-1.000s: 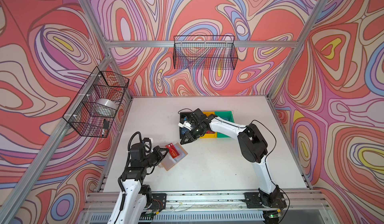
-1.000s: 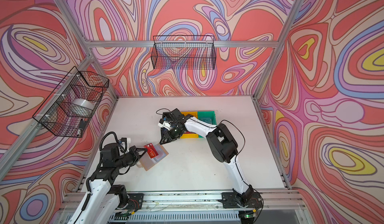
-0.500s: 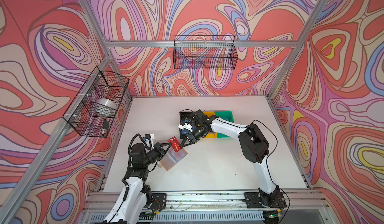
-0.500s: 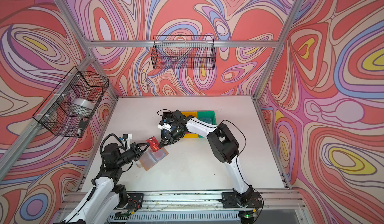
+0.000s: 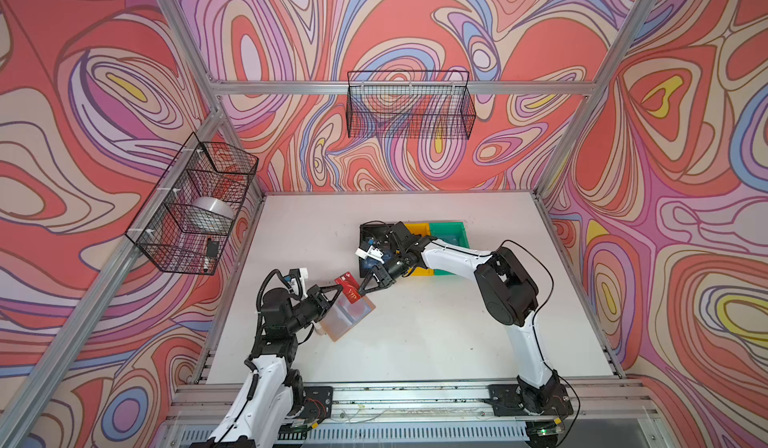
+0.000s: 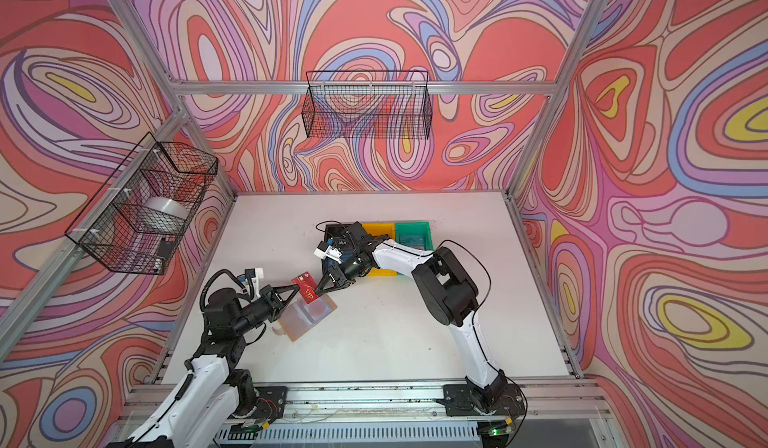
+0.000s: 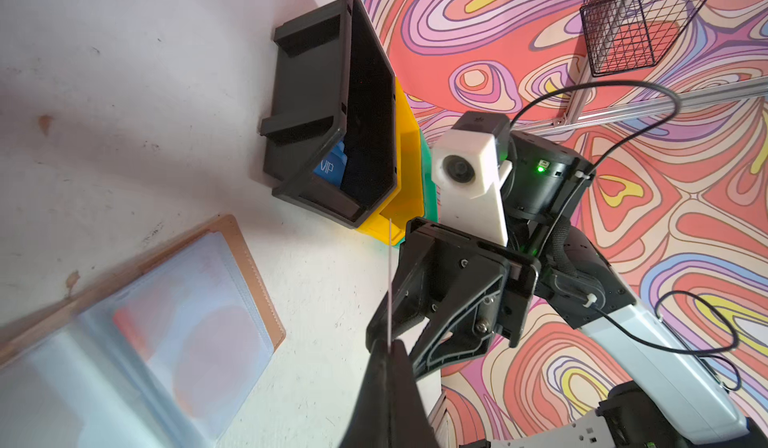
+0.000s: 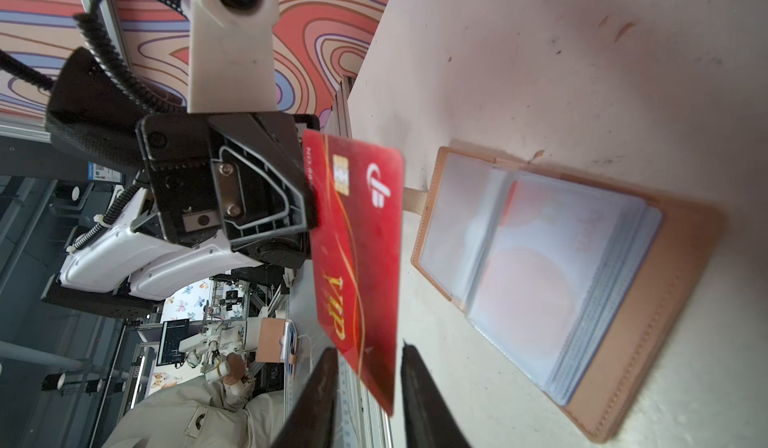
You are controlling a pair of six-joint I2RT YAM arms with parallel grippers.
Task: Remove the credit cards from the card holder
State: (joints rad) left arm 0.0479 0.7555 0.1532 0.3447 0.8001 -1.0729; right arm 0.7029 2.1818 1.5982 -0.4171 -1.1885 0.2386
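Note:
A red credit card (image 8: 357, 259) with gold "VIP" lettering hangs above the table, and my left gripper (image 5: 338, 289) is shut on one end of it. From the left wrist it shows as a thin edge (image 7: 390, 279). My right gripper (image 8: 368, 350) is open, its fingers either side of the card's other end with gaps showing. The tan card holder (image 5: 349, 317) lies open on the table just below. A pale card with a red circle (image 8: 528, 284) sits in its clear sleeve. A blue "VIP" card (image 7: 328, 167) lies in the black bin (image 7: 316, 92).
Black (image 5: 374, 232), yellow (image 5: 419, 230) and green (image 5: 449, 234) bins stand in a row behind the right gripper. Wire baskets hang on the left wall (image 5: 195, 205) and the back wall (image 5: 409, 105). White table (image 5: 415, 342) spreads toward the front.
My left gripper has lifted the red card off the holder and toward the right arm. The right gripper has risen a little at the card's free end, and its jaws have narrowed.

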